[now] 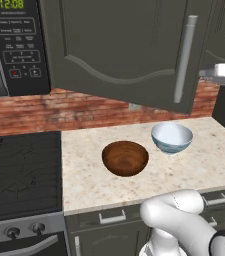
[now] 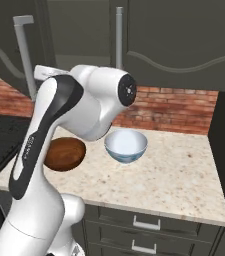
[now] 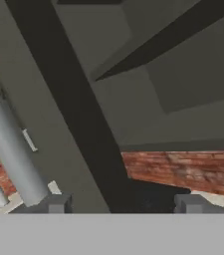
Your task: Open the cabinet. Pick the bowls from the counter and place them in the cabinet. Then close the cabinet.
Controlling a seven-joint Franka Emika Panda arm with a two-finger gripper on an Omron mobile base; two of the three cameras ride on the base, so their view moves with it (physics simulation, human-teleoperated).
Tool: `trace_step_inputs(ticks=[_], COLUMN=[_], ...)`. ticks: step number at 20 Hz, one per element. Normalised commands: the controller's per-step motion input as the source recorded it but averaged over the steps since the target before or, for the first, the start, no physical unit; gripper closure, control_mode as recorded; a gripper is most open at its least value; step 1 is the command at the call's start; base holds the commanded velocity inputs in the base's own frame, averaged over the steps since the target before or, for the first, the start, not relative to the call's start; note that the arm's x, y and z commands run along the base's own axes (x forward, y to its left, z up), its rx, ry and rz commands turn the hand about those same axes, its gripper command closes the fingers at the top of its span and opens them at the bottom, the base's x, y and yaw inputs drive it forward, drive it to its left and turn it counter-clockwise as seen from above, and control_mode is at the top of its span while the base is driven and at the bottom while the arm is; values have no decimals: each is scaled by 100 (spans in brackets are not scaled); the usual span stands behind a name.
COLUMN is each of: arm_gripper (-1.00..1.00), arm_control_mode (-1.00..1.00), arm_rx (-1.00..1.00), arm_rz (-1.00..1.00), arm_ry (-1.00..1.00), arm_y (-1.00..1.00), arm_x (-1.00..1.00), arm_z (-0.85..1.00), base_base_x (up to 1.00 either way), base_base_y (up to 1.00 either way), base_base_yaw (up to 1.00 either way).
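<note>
1. Standing wide apart at the bottom edge of the hand view, the jaws of the gripper (image 3: 123,205) are released and clamp nothing; the left finger tip (image 3: 56,203) sits just beside the lower end of a grey bar handle (image 3: 11,149).
2. That handle runs from the left edge down toward the lower left of the hand view. It lies along a grey-green door of the cabinet (image 1: 119,45), whose dark edge crosses the frame diagonally between the two tips.
3. In the left base view this door hangs swung out across the upper middle of the frame.
4. The arm (image 2: 49,130) fills the left half of the right base view, its elbow raised in front of the cabinet.
5. The brown bowl (image 1: 125,158) rests on the counter (image 1: 194,170) at the centre of the left base view. The white bowl (image 1: 172,138) stands just to its upper right, close but apart; both are upright.
6. A brick wall (image 1: 24,112) backs the counter.
7. The microwave (image 1: 19,45) occupies the upper left, the black stovetop (image 1: 19,170) the lower left, and the drawers (image 1: 113,216) lie under the counter's front edge.
</note>
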Motion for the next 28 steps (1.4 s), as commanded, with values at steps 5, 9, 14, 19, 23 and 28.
trace_step_inputs(ticks=[5,9,14,19,23,28], arm_gripper=[-100,-100,-100,-100,-100,-100], arm_control_mode=[-100,-100,-100,-100,-100,-100], arm_rx=[-1,-4,-7,-6,-5,-2], arm_rz=[35,35,30,25,19,13], arm_ry=[-4,-13,-22,-27,-30,-29], arm_y=[100,100,100,100,100,100], arm_x=[-8,-26,-28,-30,-30,-19], arm_z=[0,-1,-4,-3,-5,-20], base_base_x=[0,0,0,0,0,0], base_base_y=[0,0,0,0,0,0], base_base_yaw=[0,0,0,0,0,0])
